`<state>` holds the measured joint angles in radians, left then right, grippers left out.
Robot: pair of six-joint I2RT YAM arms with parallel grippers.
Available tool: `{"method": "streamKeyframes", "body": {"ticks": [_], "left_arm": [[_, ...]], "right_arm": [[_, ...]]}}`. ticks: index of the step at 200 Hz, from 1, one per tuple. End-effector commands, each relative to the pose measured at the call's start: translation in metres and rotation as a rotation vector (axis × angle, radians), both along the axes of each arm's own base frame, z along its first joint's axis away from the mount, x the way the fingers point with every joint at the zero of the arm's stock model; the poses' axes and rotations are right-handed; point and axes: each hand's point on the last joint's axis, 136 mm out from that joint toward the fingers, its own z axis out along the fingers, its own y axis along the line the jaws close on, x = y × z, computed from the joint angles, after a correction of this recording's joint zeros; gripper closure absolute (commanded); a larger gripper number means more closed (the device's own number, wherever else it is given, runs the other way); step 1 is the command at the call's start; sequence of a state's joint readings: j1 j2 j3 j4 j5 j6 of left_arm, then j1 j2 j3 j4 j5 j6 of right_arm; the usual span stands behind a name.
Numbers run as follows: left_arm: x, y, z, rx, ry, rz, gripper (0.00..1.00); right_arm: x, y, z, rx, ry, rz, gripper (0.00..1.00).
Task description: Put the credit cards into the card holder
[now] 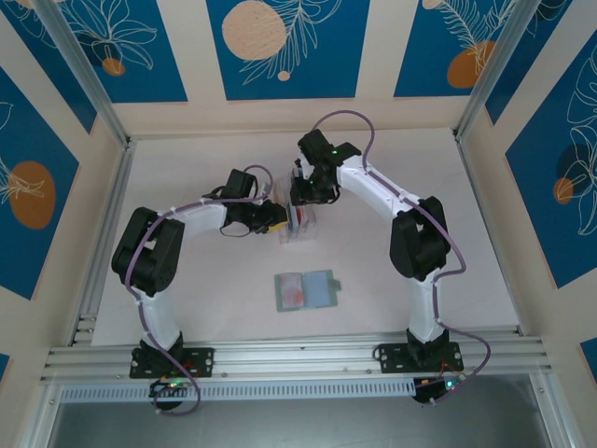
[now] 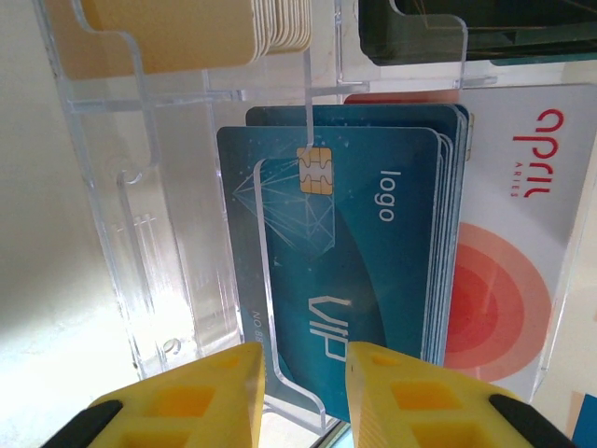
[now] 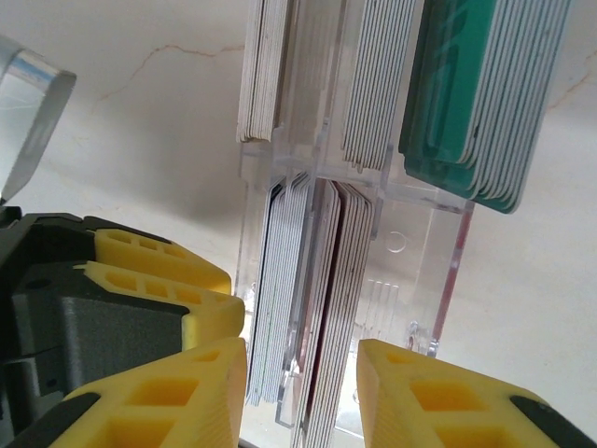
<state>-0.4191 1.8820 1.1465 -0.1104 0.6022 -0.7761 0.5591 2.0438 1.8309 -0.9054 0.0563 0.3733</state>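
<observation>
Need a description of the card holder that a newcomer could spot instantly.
On the pale table, look near the middle of the front edge. The card holder lies there flat and open. Unlike the clear upright rack farther back, it is grey-green with pink and light-blue pockets.

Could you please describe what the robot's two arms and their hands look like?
The left arm and right arm have white links, bulky black joints and a lilac cable each. Green lights glow near the bases. The left hand and right hand have blocky yellow fingers with rectangular recesses and black trim.
</observation>
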Motion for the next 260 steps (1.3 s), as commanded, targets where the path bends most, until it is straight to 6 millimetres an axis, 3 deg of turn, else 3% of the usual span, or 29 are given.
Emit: {"method": "streamKeyframes", "body": {"ticks": [1, 49, 123, 160, 210, 260], "left_arm": [[0.002, 0.003, -0.003, -0.012, 0.007, 0.002, 0.71], [0.002, 0.004, -0.003, -0.012, 0.005, 0.003, 0.71], [0.002, 0.004, -0.005, -0.012, 0.011, 0.003, 0.71], [0.002, 0.004, -0.004, -0.013, 0.009, 0.003, 0.71], [0.001, 0.004, -0.004, -0.015, 0.008, 0.004, 0.71], [0.001, 0.004, -0.005, -0.014, 0.011, 0.004, 0.72]], "right_arm": [[-0.004, 0.004, -0.007, -0.02, 0.023, 0.024, 0.64], [-0.007, 0.008, -0.013, -0.021, 0.044, 0.037, 0.64], [-0.014, 0.024, 0.004, 0.072, 0.042, 0.075, 0.67], [-0.016, 0.028, -0.011, 0.107, 0.115, 0.082, 0.63], [-0.012, 0.019, -0.029, 0.122, 0.177, 0.041, 0.62], [-0.016, 0.027, -0.024, 0.183, 0.201, 0.063, 0.63]]}}
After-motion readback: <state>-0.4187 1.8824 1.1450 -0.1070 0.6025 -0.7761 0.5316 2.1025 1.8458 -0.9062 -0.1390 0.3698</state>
